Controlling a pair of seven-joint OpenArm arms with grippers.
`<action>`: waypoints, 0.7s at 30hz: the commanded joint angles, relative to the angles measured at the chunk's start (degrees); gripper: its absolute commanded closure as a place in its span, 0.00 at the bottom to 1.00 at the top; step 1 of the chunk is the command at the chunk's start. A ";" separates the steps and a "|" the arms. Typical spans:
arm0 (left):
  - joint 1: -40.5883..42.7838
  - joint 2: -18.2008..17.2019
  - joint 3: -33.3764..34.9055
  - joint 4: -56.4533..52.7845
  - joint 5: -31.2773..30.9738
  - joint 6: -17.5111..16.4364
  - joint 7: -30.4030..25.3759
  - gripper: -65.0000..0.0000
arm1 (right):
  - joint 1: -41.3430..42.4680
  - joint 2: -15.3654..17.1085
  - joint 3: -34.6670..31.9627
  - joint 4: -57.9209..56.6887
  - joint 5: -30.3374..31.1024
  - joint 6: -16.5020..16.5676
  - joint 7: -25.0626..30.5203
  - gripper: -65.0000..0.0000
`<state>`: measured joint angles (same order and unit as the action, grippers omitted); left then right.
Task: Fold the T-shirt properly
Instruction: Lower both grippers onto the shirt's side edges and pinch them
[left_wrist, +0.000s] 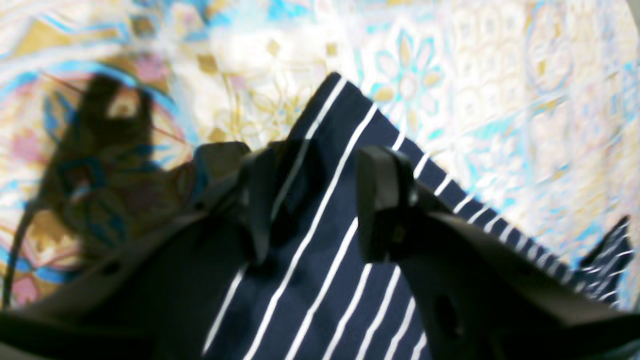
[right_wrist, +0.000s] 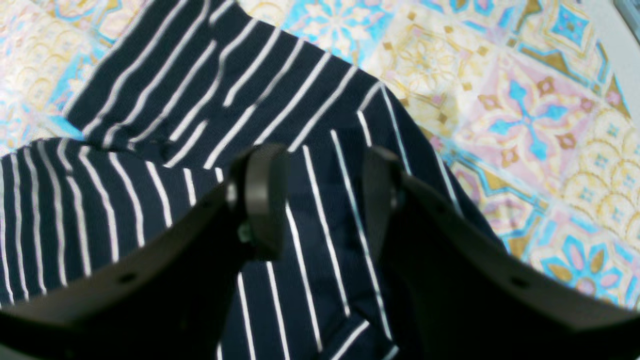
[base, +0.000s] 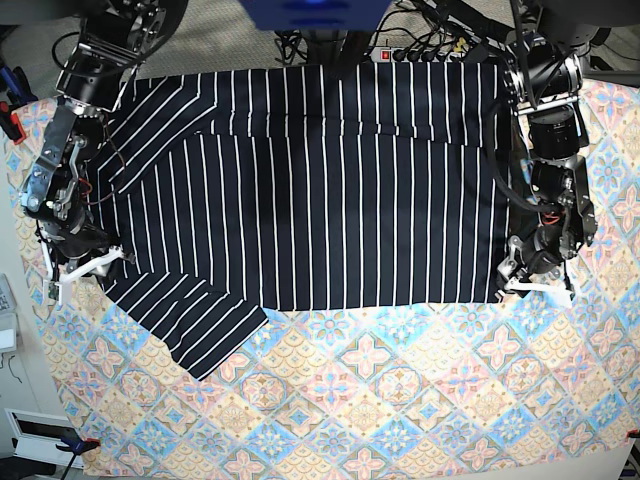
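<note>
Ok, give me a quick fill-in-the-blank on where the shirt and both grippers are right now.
The T-shirt has thin ____ stripes.
The left gripper hangs over a shirt ____, fingers apart.
The right gripper hangs with fingers apart over the shirt near its ____.
The shirt lies on a patterned ____.

Missing words: white; corner; sleeve; tablecloth

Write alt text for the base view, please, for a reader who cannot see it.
A navy pinstriped T-shirt lies spread on a pastel patterned tablecloth, one sleeve angled toward the lower left. The right gripper sits at the shirt's left edge and the left gripper at its lower right corner, both open.
</note>
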<state>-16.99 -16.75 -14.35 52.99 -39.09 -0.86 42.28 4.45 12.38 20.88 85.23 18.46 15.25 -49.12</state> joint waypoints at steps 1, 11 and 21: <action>-1.34 -0.52 1.03 -0.20 -0.51 -0.32 -1.53 0.60 | 0.87 0.85 0.26 1.05 0.66 0.18 1.17 0.62; -1.16 0.27 2.09 -5.56 -0.25 -0.32 -6.63 0.61 | 0.69 0.85 0.26 1.05 0.66 0.18 1.17 0.62; -0.90 1.85 4.90 -6.27 -0.78 -0.59 -4.88 0.78 | 1.31 0.85 0.17 -0.53 0.66 0.18 1.26 0.62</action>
<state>-17.45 -15.07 -9.69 46.61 -39.70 -1.65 34.61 4.78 12.40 20.93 83.83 18.61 15.22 -49.12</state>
